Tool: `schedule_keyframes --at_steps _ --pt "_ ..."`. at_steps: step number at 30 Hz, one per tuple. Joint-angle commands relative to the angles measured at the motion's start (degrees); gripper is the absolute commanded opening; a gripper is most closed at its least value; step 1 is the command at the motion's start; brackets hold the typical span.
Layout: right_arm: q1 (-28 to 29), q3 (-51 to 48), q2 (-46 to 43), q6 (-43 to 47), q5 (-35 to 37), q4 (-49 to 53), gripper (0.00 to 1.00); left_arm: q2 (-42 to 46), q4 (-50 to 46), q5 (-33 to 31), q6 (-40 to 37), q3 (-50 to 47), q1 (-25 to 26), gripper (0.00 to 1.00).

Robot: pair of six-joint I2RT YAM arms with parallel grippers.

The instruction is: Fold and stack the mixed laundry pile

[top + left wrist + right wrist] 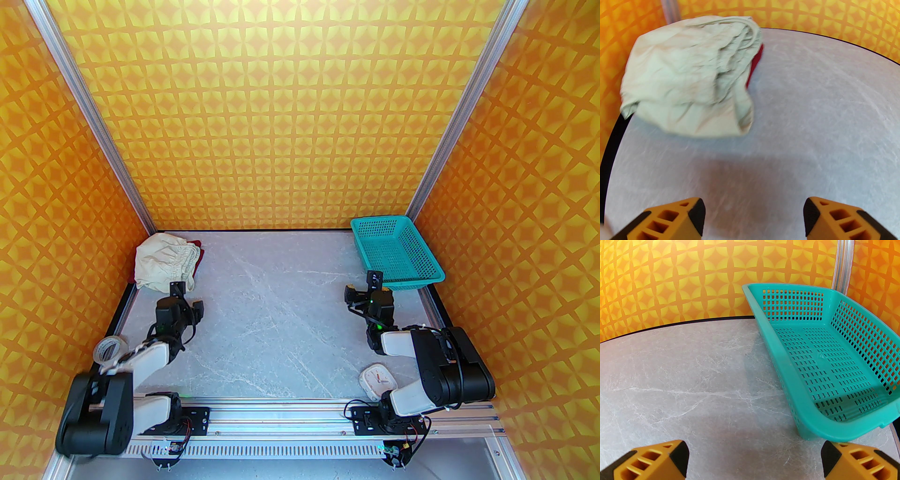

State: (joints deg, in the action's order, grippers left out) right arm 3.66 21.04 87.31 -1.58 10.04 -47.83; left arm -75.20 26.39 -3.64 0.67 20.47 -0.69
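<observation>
Your left gripper [753, 215] hovered near the shorts [686, 77], jaws apart; you'd likely have done best pinching 1 near edge, sparing the shirt [756, 61] beneath; your right gripper [754, 460] likewise stood parted.

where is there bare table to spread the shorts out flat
The middle of the table is bare, from the shorts and shirt far left to the basket far right. Crowded: those corners, the tape roll near-left, the clock near-right.

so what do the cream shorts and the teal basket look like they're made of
Cream shorts: soft matte cloth, probably cotton, judging by the crumpled folds and gathered waistband. Teal basket: rigid moulded plastic with a slight sheen, judging by its smooth rim and even slotted mesh walls.
</observation>
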Motion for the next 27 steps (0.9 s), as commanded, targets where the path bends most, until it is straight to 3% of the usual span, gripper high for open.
schedule_keyframes --at_steps 1,3,4,6,7,10,11,16,20,27 --pt "-0.1 0.1 -0.8 0.6 0.2 -1.8 0.98 -5.7 21.4 2.9 -4.0 -0.3 -0.5 0.71" --pt "-0.1 0.2 -0.7 0.6 0.2 -1.8 0.98 -12.4 27.3 2.8 -1.8 -0.7 -1.9 0.71" --pt "-0.1 0.1 -0.8 0.6 0.2 -1.8 0.98 -15.4 34.7 2.7 -2.3 -2.0 -2.0 0.72" --pt "-0.1 0.1 -0.8 0.5 0.1 -1.8 0.98 -11.9 29.0 2.9 -1.1 -2.1 -2.5 0.75" --pt "-0.1 0.1 -0.8 0.6 0.1 -1.8 0.99 -13.9 32.9 2.9 -1.2 -2.4 -2.7 0.77" --pt "-0.1 0.2 -0.8 0.6 0.1 -1.7 0.98 -13.2 22.9 2.6 -1.5 1.8 -2.4 0.95" --pt "-0.1 0.1 -0.8 0.6 0.1 -1.8 0.98 -13.9 25.3 2.6 -1.8 1.3 -2.3 0.99" --pt "-0.1 0.2 -0.8 0.6 0.1 -1.7 0.98 -13.4 24.6 2.3 -2.7 1.3 -1.4 0.99" --pt "-0.1 0.1 -0.7 0.6 0.1 -1.7 0.99 -13.6 29.3 2.2 -4.7 -1.0 0.1 0.99" --pt "-0.1 0.1 -0.8 0.6 0.1 -1.7 0.98 -13.6 23.5 5.5 -2.5 1.9 -2.5 0.99"
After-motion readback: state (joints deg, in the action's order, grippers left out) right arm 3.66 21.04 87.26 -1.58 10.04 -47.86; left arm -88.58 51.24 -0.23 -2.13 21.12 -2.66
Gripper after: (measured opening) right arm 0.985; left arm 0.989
